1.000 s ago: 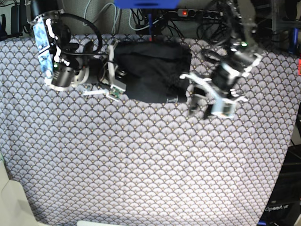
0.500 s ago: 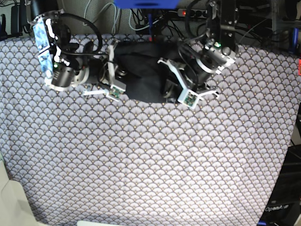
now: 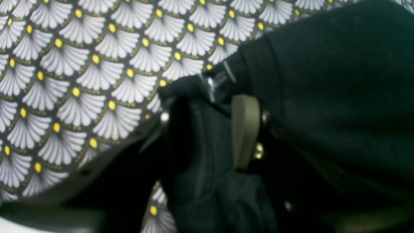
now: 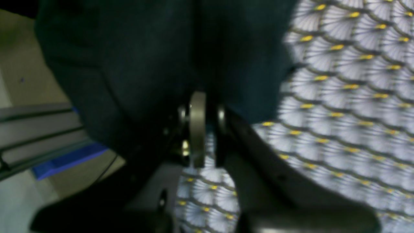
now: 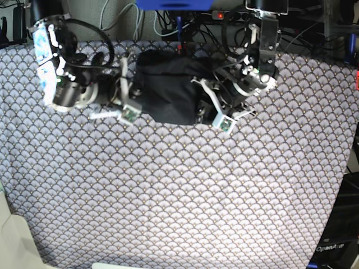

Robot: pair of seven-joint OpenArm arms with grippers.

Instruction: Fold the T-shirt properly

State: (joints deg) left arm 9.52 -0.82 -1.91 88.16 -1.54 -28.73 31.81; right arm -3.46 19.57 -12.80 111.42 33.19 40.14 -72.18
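Observation:
The black T-shirt (image 5: 168,89) lies bunched at the far middle of the table. My left gripper (image 5: 202,112) is at its near right edge. In the left wrist view the left gripper (image 3: 204,110) stands open, and a fold of the T-shirt (image 3: 339,81) sits between its fingers beside the tan pad (image 3: 245,129). My right gripper (image 5: 136,92) is at the shirt's left edge. In the right wrist view the right gripper (image 4: 208,97) is shut, with the dark T-shirt (image 4: 129,64) pinched at its tips.
A grey fan-patterned tablecloth (image 5: 179,196) covers the table. Cables and a power strip (image 5: 235,15) run along the far edge, with a blue object (image 5: 174,4) behind the shirt. A dark stand (image 5: 336,241) is at the near right.
My left arm has swung left from beside the shirt onto its right edge, jaws still apart. My right arm has shifted slightly left, still gripping the left edge.

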